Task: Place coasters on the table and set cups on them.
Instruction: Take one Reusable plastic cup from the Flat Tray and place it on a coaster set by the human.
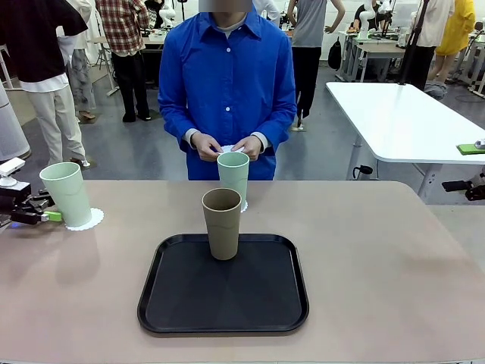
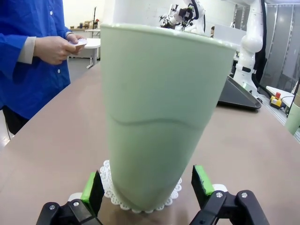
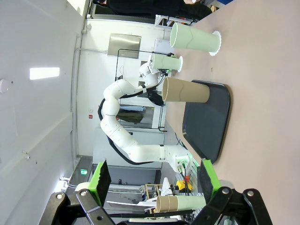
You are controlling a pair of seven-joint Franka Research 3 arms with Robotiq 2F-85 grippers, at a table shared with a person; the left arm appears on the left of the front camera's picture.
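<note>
Left pincer wide open, empty, jaws either side of mint cup on its coaster: 1 set done. Farther out, brown cup on tray, no coaster yet. Beyond it, 2nd mint cup on 2nd coaster. Person's hands hold what's prob. the last coaster. Right pincer open, empty.

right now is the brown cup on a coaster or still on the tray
Still on the tray. The brown cup stands upright on the black tray, near its far edge, its base directly on the tray's surface.
</note>
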